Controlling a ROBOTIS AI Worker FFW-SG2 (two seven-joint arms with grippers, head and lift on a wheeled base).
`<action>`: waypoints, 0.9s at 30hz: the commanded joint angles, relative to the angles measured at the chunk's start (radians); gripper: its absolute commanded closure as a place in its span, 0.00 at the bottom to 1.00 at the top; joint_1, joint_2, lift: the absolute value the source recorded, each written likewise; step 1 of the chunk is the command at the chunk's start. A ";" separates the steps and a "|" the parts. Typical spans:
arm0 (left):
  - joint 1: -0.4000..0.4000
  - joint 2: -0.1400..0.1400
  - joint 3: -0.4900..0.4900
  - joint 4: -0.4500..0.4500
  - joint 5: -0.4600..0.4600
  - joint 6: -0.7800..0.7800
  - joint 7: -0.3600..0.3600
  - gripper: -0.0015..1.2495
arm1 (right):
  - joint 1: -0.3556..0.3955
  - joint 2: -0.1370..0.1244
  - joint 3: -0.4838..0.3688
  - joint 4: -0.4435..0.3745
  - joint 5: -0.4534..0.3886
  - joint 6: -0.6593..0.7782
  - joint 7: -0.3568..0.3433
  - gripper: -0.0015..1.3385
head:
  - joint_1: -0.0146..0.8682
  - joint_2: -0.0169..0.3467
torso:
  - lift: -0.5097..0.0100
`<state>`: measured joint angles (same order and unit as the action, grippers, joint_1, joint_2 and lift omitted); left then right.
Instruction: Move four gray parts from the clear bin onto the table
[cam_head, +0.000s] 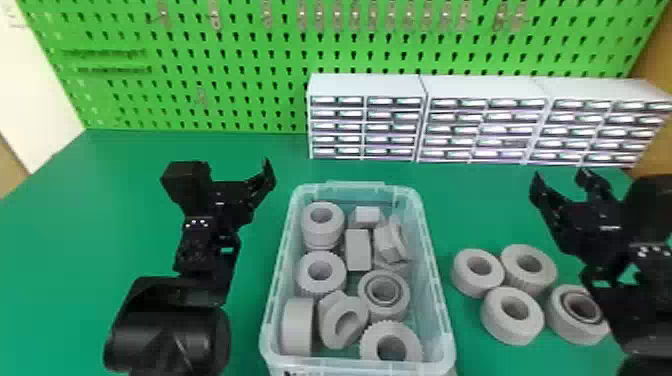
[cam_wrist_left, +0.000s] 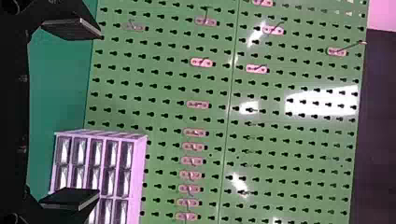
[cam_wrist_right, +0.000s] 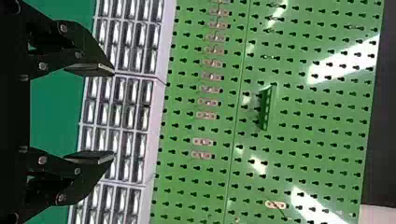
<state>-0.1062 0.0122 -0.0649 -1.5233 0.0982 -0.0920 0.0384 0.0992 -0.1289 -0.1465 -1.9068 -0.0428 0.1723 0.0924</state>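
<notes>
Head view: four gray parts (cam_head: 514, 327) lie on the counter (cam_head: 75, 240) beside the bin (cam_head: 350, 369), task seemingly done.
Left gripper (cam_wrist_left: 99, 114) and right gripper (cam_wrist_right: 113, 113) are spread, empty; next, likely only parking.

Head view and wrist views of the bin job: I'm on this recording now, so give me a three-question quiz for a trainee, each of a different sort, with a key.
1. Fill in the number: ____ gray parts lie on the green table, outside the clear bin.

2. Where do those parts lie?
a) on the robot's left of the bin
b) on the robot's right of the bin
c) between the bin and the drawer cabinets

3. True or false: the left gripper and the right gripper both have their fingers apart, with nothing held between them.

Key: 1 four; 2 b; 3 true.
</notes>
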 joint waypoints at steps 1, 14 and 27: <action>0.000 -0.001 -0.003 0.000 -0.008 0.002 -0.003 0.08 | 0.001 -0.003 0.005 0.000 0.000 0.000 -0.002 0.46 | 0.80 0.24 | 0.88; -0.003 -0.003 -0.007 0.002 -0.011 0.012 -0.006 0.08 | -0.012 -0.008 0.018 0.006 -0.003 0.000 -0.003 0.46 | 0.80 0.24 | 0.88; -0.006 -0.006 -0.009 0.014 -0.011 0.015 -0.012 0.08 | -0.013 -0.008 0.022 0.008 0.000 0.000 -0.003 0.46 | 0.80 0.24 | 0.88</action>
<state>-0.1109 0.0078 -0.0734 -1.5116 0.0889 -0.0767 0.0259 0.0868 -0.1376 -0.1248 -1.9001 -0.0440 0.1718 0.0889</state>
